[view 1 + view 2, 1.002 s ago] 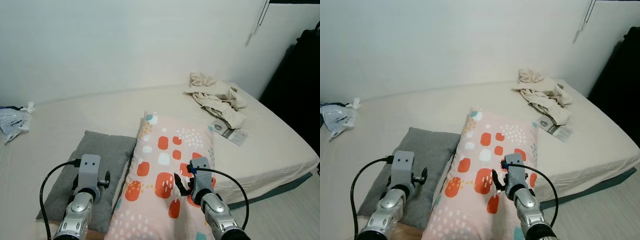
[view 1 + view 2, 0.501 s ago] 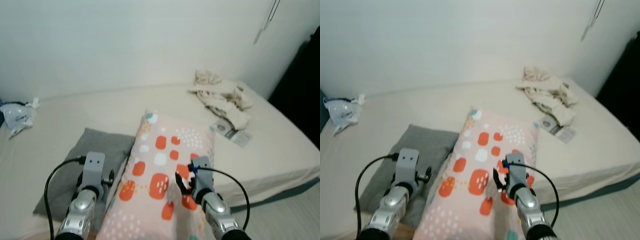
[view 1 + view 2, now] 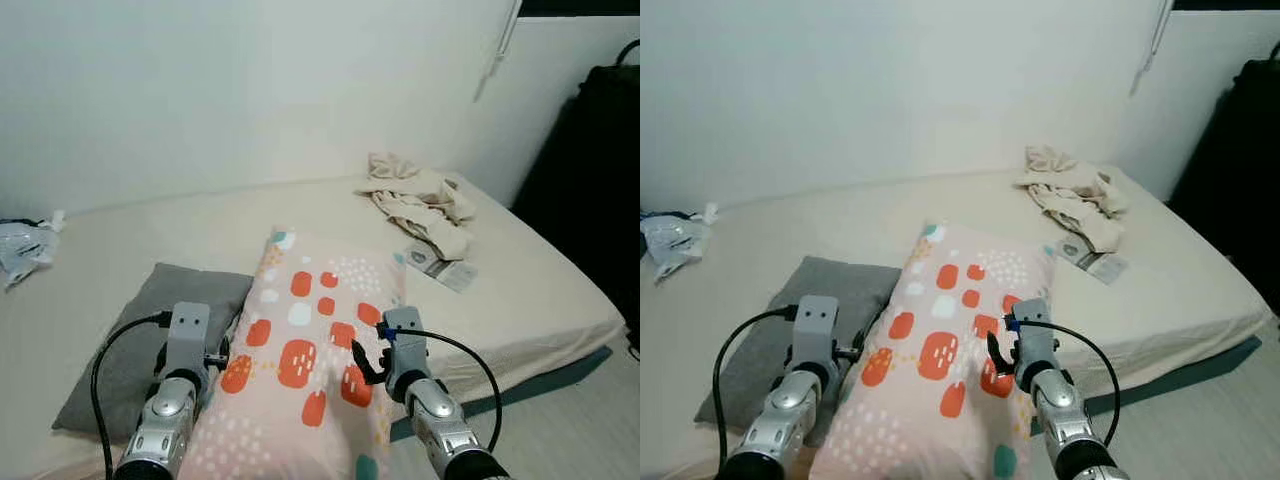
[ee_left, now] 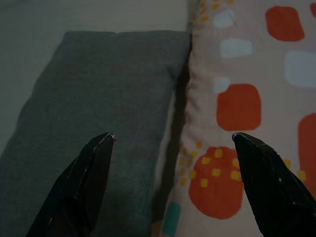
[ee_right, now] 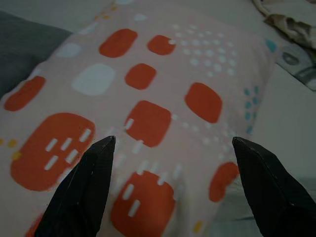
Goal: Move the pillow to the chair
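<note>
**A:** So what are the grippers doing here?

**B:** Going left to right. The left gripper (image 4: 170, 140) is spread wide, released, nothing between its fingers. In its wrist view one finger (image 4: 81, 182) sits over the grey pillow (image 3: 150, 345) and the other over the edge of the patterned pillow (image 3: 305, 360), straddling the seam between them. Can't tell if the tips actually touch fabric. In the head view its arm is lower left of the frame, over the grey pillow, beside the patterned one.

**A:** And the other one?

**B:** The right gripper (image 5: 173, 143) is wide open too, grasping nothing. One finger hovers over the patterned pillow, the other over its right edge and the bed sheet. In the head view it's at lower centre-right, on that pillow's right edge.

**A:** Where's the pillow then?

**B:** On the bed (image 3: 540, 300), centre of the frame, running from mid-bed down to the bottom edge between the two arms, right beside the grey one.

**A:** Counts?

**B:** Two pillows: one grey, one pink with orange and white spots. One plastic bag (image 3: 22, 250) at far left. One heap of crumpled beige clothes (image 3: 415, 195) upper right, one small printed packet (image 3: 440, 265) just below it. Two grippers.
</note>
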Motion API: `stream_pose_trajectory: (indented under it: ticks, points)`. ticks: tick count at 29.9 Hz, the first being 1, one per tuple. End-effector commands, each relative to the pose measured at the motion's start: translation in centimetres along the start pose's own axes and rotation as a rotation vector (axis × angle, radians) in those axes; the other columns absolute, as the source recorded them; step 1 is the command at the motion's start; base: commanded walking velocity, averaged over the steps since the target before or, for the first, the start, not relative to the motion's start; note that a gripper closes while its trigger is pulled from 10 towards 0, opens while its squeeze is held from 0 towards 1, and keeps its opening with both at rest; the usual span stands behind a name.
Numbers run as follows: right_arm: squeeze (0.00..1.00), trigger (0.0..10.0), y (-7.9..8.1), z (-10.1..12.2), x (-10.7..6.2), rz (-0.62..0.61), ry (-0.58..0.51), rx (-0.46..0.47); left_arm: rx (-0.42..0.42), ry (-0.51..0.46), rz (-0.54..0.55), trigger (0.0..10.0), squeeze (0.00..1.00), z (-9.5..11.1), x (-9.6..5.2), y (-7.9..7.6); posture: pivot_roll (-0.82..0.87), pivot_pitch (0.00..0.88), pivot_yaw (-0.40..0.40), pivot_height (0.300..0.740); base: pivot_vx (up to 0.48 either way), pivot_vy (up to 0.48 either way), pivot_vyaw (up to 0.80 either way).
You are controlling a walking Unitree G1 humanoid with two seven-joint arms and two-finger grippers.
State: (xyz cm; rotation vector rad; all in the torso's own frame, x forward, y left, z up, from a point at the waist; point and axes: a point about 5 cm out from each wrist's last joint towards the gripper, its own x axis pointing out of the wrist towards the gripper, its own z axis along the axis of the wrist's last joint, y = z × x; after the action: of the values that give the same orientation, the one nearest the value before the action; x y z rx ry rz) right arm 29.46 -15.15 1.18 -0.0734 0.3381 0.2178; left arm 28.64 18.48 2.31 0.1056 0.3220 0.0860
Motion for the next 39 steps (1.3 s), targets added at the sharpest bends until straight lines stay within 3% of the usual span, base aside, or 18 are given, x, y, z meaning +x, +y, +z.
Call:
stream_pose_trajectory:
  ticks: [1, 7, 13, 22, 34, 37, 39]
  points:
    - [0.0, 10.0, -0.1, -0.9, -0.4, 0.0, 0.031, 0.004, -0.006, 0.03, 0.009, 10.0, 0.0, -0.7, -0.2, 0.1, -0.04, 0.051, -0.055, 0.74, 0.0, 0.0, 0.0]
    - [0.0, 10.0, 0.1, -1.1, -0.5, -0.001, 0.036, 0.006, -0.014, 0.039, 0.008, 10.0, 0.0, -0.8, -0.2, 0.1, -0.04, 0.054, -0.048, 0.74, 0.0, 0.0, 0.0]
    - [0.0, 10.0, 0.3, -1.2, -0.6, -0.003, 0.032, 0.012, -0.006, 0.028, 0.003, 10.0, 0.0, -0.5, 0.0, 0.3, -0.05, 0.043, -0.05, 0.74, 0.0, 0.431, 0.0]
    - [0.0, 10.0, 0.1, -0.8, -0.3, 0.002, 0.033, 0.005, 0.008, 0.0, 0.0, 10.0, 0.0, 0.2, 0.2, -0.2, -0.03, 0.057, -0.054, 0.74, 0.0, 0.0, 0.0]
    - [0.0, 10.0, 0.9, -0.8, -0.4, 0.037, 0.012, 0.025, 0.021, -0.006, 0.008, 10.0, 0.0, 0.2, 0.0, 0.5, -0.04, 0.081, -0.041, 0.74, 0.0, 0.0, 0.0]
    - [0.0, 10.0, 0.3, -0.6, -0.5, 0.05, 0.007, 0.002, 0.009, 0.019, 0.019, 10.0, 0.0, -0.2, 0.1, 1.3, -0.04, 0.079, -0.029, 0.74, 0.0, 0.0, 0.0]
    - [0.0, 10.0, -2.1, -0.4, -0.9, 0.012, 0.014, 0.005, 0.007, 0.006, -0.055, 10.0, 0.0, 0.3, 0.3, 1.8, -0.06, 0.081, -0.02, 0.74, 0.0, 0.0, 0.0]
